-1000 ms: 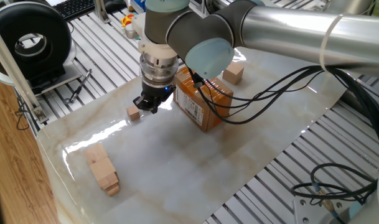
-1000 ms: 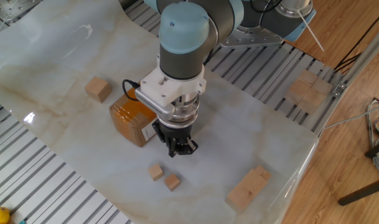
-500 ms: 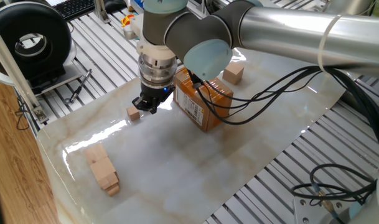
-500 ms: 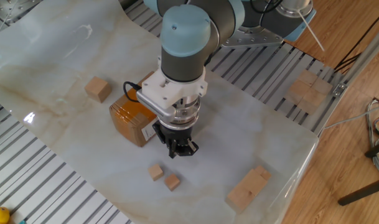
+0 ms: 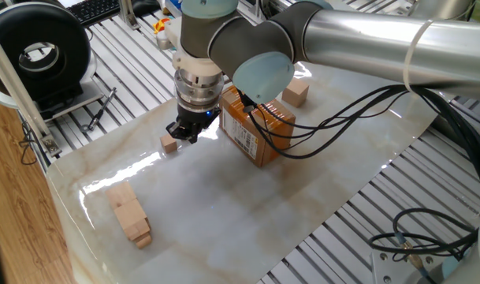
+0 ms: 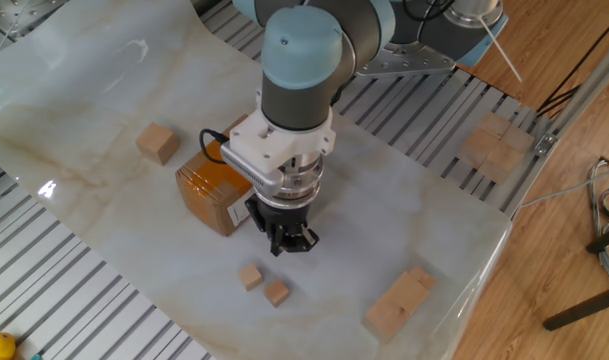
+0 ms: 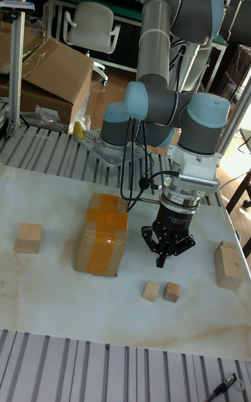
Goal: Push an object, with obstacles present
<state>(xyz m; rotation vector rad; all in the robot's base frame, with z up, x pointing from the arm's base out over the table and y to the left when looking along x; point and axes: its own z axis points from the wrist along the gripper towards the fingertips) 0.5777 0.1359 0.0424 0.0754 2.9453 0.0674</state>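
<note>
Two small wooden cubes lie side by side on the marble sheet. The lighter one is the object [image 6: 250, 277] [image 7: 150, 291], with a slightly darker cube [image 6: 277, 292] [image 7: 171, 292] right next to it. My gripper [image 6: 283, 246] [image 7: 161, 259] [image 5: 182, 136] points straight down, shut with nothing in it, a short way from both cubes and just beside the cardboard box [image 6: 209, 195] [image 7: 103, 234] [image 5: 255, 126]. In the one fixed view only one small cube [image 5: 169, 143] shows, close to the fingertips; I cannot tell which it is.
A bigger tan cube [image 6: 157, 142] [image 7: 28, 238] [image 5: 295, 94] stands beyond the box. Long stacked wooden blocks [image 6: 399, 303] [image 5: 129, 213] [image 7: 228, 264] lie near the sheet's edge. More blocks [image 6: 494, 145] sit on the slatted frame beside it.
The arm has shifted only slightly. Both small cubes, the box and the blocks stay where they were.
</note>
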